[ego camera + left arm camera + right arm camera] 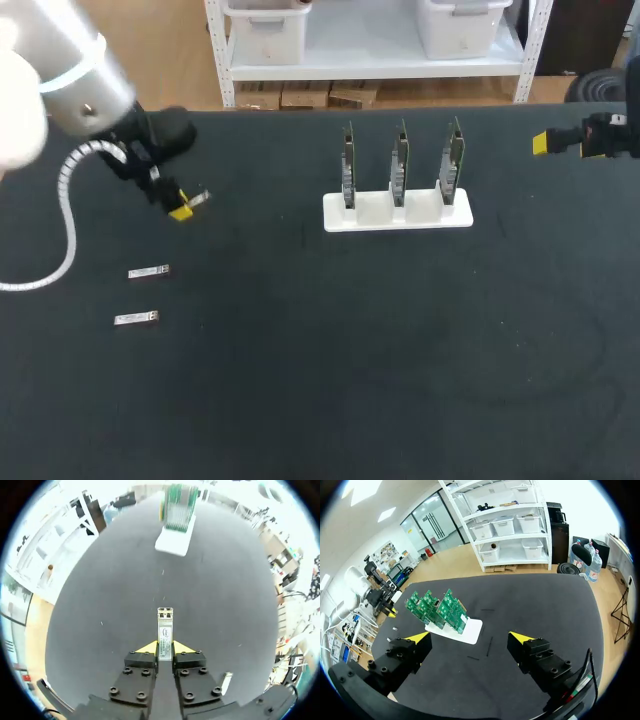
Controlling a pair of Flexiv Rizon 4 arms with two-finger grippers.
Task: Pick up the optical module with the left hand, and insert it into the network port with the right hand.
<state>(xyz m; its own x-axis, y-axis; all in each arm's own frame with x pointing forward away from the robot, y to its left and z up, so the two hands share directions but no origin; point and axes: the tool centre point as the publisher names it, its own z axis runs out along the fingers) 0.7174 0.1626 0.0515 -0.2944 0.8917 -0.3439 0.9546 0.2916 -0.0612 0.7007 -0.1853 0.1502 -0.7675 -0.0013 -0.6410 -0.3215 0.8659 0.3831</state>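
Head view: at upper left your left gripper (183,208) clamps a small silver metal optical module (199,198), while your right gripper (541,143), upper right, gapes open.

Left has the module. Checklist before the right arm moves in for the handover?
1. Grip: optical module clamped between left gripper jaws: ok.
2. Overhang: module's front end sticks out ahead of the jaws: ok.
3. Receiver: right gripper jaws open, empty: ok.
4. Target: board holder upright, three boards standing: ok.
5. Port: network port clear: cannot tell.
6. Clutter: spare modules lie apart from left gripper: ok.
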